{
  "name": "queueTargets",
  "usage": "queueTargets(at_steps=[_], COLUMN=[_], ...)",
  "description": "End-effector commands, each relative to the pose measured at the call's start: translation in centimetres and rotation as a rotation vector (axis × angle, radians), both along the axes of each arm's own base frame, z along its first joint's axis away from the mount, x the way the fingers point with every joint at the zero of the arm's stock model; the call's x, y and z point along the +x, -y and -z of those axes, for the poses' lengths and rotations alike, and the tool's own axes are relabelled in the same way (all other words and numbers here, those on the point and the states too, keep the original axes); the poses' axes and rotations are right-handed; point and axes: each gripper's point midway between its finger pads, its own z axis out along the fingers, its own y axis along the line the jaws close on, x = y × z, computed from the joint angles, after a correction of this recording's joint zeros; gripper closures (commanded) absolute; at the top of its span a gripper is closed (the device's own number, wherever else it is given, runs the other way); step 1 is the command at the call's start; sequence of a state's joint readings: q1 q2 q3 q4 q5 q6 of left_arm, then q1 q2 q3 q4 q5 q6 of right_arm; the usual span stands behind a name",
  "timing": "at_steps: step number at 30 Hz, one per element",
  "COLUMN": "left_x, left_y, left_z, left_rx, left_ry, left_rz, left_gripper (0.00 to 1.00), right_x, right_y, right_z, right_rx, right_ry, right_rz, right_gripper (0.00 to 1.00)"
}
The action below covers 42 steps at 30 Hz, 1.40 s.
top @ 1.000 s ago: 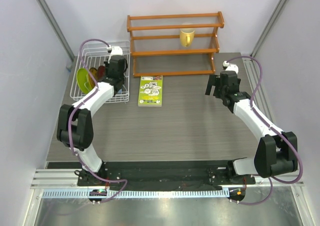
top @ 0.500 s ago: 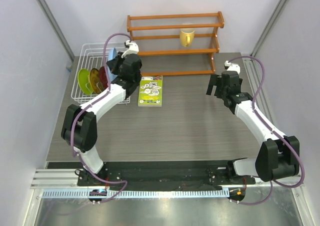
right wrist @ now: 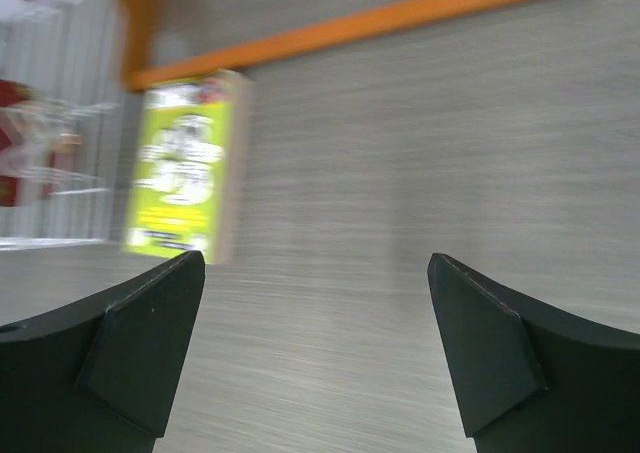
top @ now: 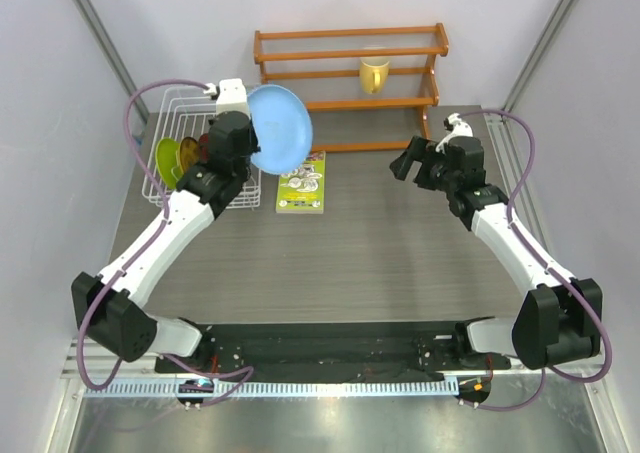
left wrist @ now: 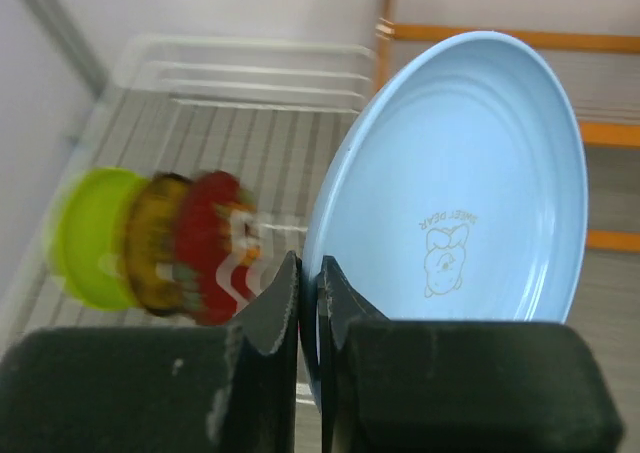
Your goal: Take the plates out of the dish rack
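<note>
My left gripper (top: pixel 243 143) is shut on the rim of the light blue plate (top: pixel 279 128) and holds it in the air, just right of the white wire dish rack (top: pixel 176 105). In the left wrist view the plate (left wrist: pixel 460 203) stands on edge between the shut jaws of the left gripper (left wrist: pixel 311 273). The lime green plate (top: pixel 165 159), the yellow-orange plate (top: pixel 185 156) and the dark red plate (top: pixel 203 145) stand in the rack. My right gripper (top: pixel 405 165) is open and empty above the table at the right, and in its own view (right wrist: pixel 318 273) it faces the table.
A green box (top: pixel 301 181) lies flat on the table just right of the rack, under the held plate. An orange wooden shelf (top: pixel 348 83) with a yellow mug (top: pixel 374 74) stands at the back. Side walls close in left and right.
My left gripper has lifted the light blue plate out of the rack and swung it up and to the right. My right gripper has turned and moved a little left.
</note>
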<state>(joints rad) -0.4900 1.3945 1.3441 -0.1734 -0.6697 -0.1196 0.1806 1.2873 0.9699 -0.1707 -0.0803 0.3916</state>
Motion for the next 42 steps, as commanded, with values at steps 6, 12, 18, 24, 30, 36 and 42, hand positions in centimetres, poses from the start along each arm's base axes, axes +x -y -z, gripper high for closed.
queueTargets(at_steps=[6, 12, 18, 24, 30, 36, 42], left_x=[-2.0, -2.2, -2.6, -3.1, -3.1, -3.0, -2.9], left_y=[10.1, 11.6, 12.4, 13.4, 10.4, 2.4, -2.7], left_z=[9.0, 8.6, 7.8, 8.0, 10.3, 10.8, 9.2], left_rx=[-0.502, -0.572, -0.617, -0.651, -0.56, -0.339, -0.26], left_ry=[-0.229, -0.226, -0.2, -0.199, -0.224, -0.173, -0.11], left_rz=[0.336, 0.392, 0.431, 0.494, 0.348, 0.053, -0.068], left_gripper=[1.0, 1.0, 1.0, 1.0, 0.49, 0.06, 0.05], right_x=[0.0, 0.3, 0.7, 0.7, 1.5, 0.2, -1.7], right_y=[-8.7, -11.5, -13.0, -14.3, -9.1, 1.0, 3.3], right_z=[-6.6, -4.3, -2.0, -0.5, -0.2, 2.6, 7.4], right_rx=[0.357, 0.374, 0.369, 0.393, 0.257, 0.108, 0.031], right_ry=[0.179, 0.118, 0.056, 0.023, 0.041, -0.096, -0.233], right_rz=[-0.264, -0.304, -0.317, -0.371, -0.174, 0.038, 0.022], right_gripper=[0.01, 0.01, 0.03, 0.68, 0.99, 0.99, 0.99])
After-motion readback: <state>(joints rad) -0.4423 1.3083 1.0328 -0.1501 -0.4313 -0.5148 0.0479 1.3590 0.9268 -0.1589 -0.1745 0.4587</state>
